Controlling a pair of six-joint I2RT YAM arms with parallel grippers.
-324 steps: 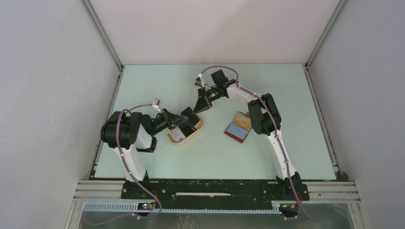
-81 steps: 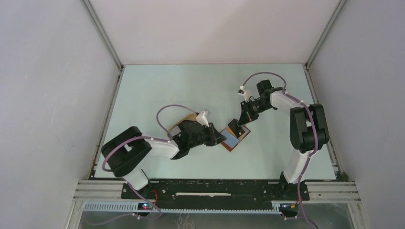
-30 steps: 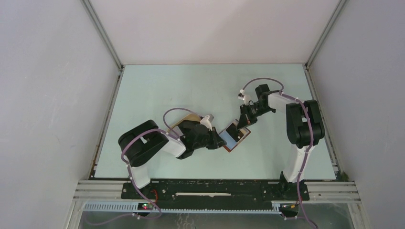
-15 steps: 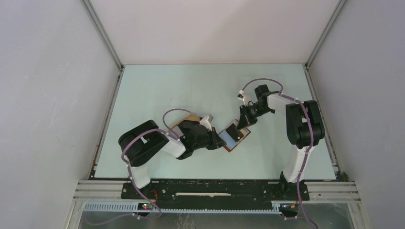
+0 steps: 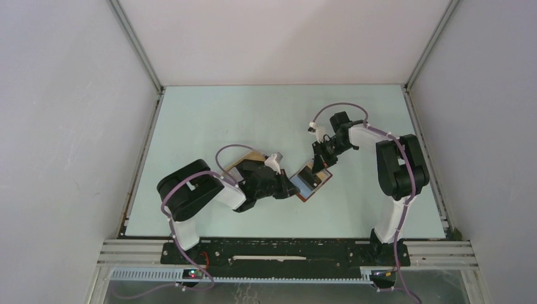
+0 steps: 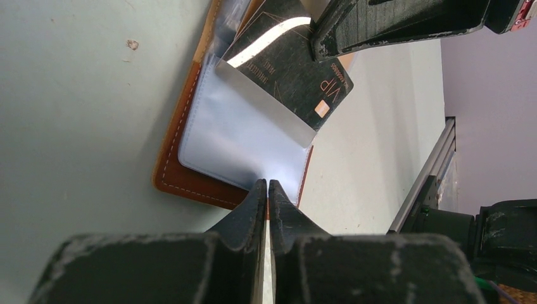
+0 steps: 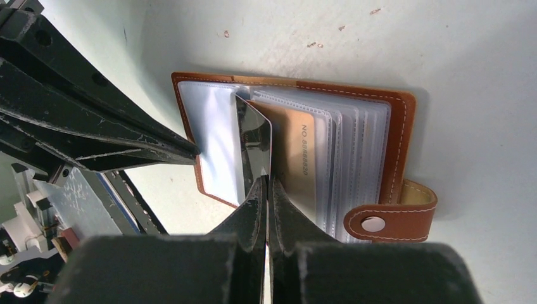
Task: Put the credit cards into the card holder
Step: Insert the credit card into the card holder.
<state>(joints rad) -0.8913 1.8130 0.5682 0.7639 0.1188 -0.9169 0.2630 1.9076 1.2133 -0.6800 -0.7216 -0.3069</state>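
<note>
Two grippers, one job: left gripper (image 6: pixel 266 187) was nearly shut, pinching the clear sleeve (image 6: pixel 240 136) edge, probably to hold the card holder steady. Right gripper (image 7: pixel 266 183) clamped a black card (image 7: pixel 255 142), edge into that sleeve. Card holder (image 7: pixel 402 120) lay open on the tabletop (image 7: pixel 481 63) between the arms.

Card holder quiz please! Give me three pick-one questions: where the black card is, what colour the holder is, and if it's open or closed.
1. Over the card holder, the black card is: A lying loose; B gripped by the right tool; C folded in half.
2. The holder's leather is: A green; B white; C brown.
3. The holder is: A open; B snapped shut; C rolled up.
Answers: B, the tool's tips pinch the card's edge; C, the stitched cover is brown; A, the clear sleeves fan out and the strap is undone.
</note>
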